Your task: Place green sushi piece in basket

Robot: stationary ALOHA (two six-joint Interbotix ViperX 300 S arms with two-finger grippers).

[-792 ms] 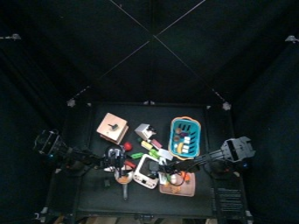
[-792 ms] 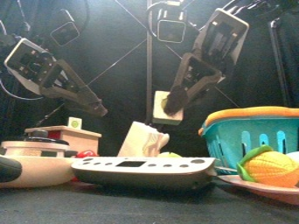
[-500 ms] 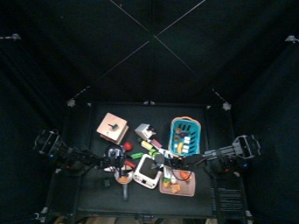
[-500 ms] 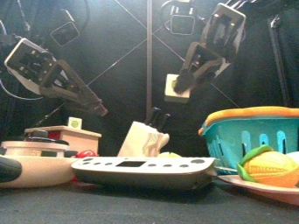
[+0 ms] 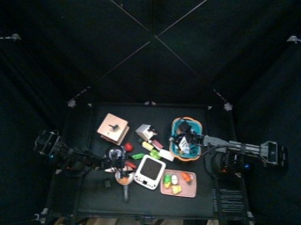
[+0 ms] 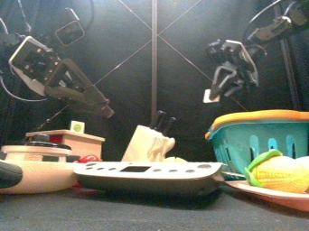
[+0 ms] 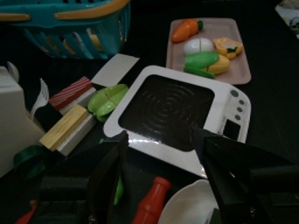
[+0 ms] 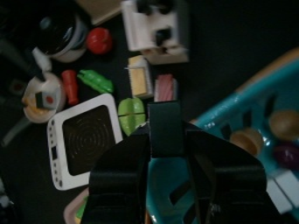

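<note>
Front view shows the right gripper (image 6: pixel 219 90) hanging high above the worktop (image 6: pixel 145 212), a little to the side of the teal basket (image 6: pixel 248 144) and well above its orange rim. Its jaws are pressed together on a small pale piece, which I judge to be the green sushi piece (image 6: pixel 214 95); its colour is hard to tell from here. The left gripper (image 6: pixel 99 110) hangs on the other side. Top view shows the right arm reaching in to the basket, so the piece seems to be over it or just beside its rim, but this view is too small to say which. Left wrist view shows the left jaws apart with nothing between them, above a white toy induction cooker; a green item (image 7: pixel 108 99) lies beside the cooker, and I cannot tell if it is food of another kind. Right wrist view shows the right jaws held apart by the dark green piece, which shows between them, with the basket wall close beside them. I judge the pick-up and the carry mostly done; lowering over the basket and letting go are left.
</note>
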